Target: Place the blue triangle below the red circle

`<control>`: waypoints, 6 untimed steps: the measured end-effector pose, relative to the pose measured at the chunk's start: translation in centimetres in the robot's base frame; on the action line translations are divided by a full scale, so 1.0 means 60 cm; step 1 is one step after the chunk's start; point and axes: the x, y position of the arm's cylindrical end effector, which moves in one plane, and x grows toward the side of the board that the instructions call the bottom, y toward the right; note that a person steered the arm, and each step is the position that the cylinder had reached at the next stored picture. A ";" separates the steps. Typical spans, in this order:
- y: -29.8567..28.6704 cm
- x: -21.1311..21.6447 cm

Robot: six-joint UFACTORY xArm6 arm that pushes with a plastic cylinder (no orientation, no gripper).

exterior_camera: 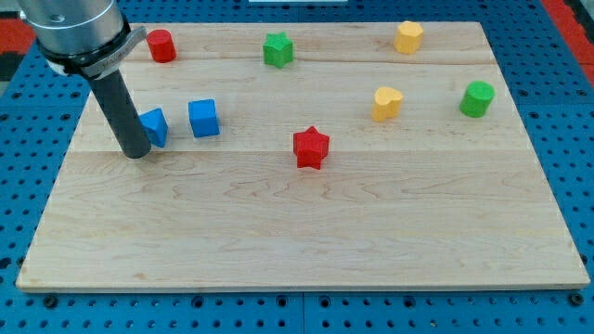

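The blue triangle lies on the wooden board at the view's left, partly hidden behind my rod. My tip rests on the board touching the triangle's lower left side. The red circle stands near the view's top left, well above the triangle. A blue cube sits just right of the triangle, a small gap between them.
A green star sits at top centre, a yellow hexagon at top right. A yellow heart and a green cylinder sit at the right. A red star is near the middle. The board's left edge is close to my tip.
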 end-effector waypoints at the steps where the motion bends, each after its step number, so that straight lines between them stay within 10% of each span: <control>1: -0.004 0.007; 6: 0.111 0.018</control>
